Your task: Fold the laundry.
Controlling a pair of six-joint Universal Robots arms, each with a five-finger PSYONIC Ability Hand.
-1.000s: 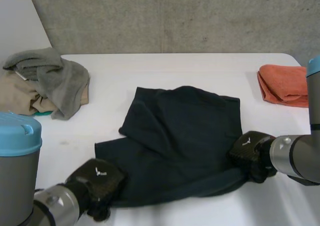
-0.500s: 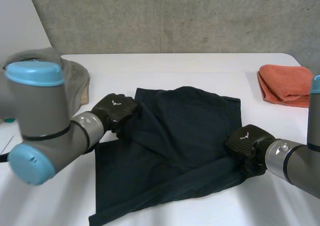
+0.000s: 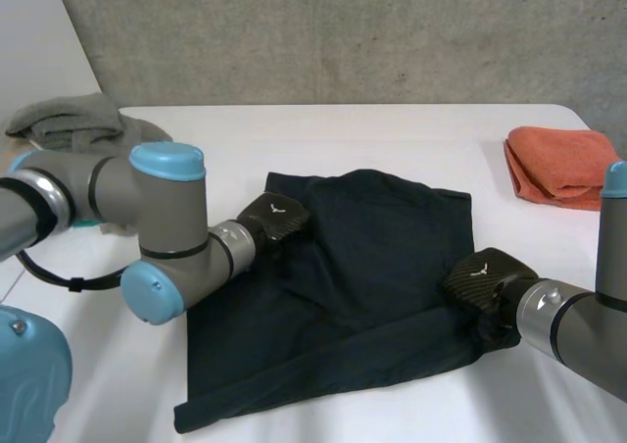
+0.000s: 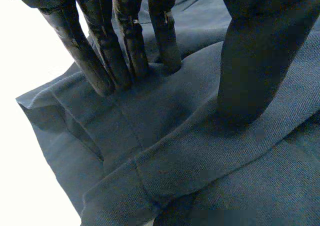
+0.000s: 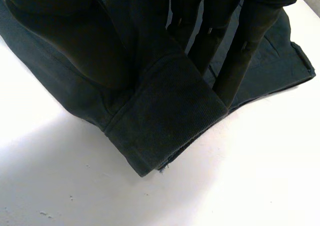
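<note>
Open table (image 3: 372, 134) beyond garment (image 3: 362, 267); orange towel (image 3: 556, 164) right, grey pile (image 3: 69, 120) left.

The garment (image 3: 372, 257) is matt, fine-twilled cloth, the fingers (image 4: 129, 36) glossy black, the table (image 3: 392, 139) smooth.

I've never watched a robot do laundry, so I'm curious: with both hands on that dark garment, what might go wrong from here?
The right hand pinches only a folded hem corner of the dark garment, so a pull could slip it free. The left hand presses straight fingers onto wrinkled cloth near the garment's left edge, so sliding may bunch it further rather than flatten it.
</note>
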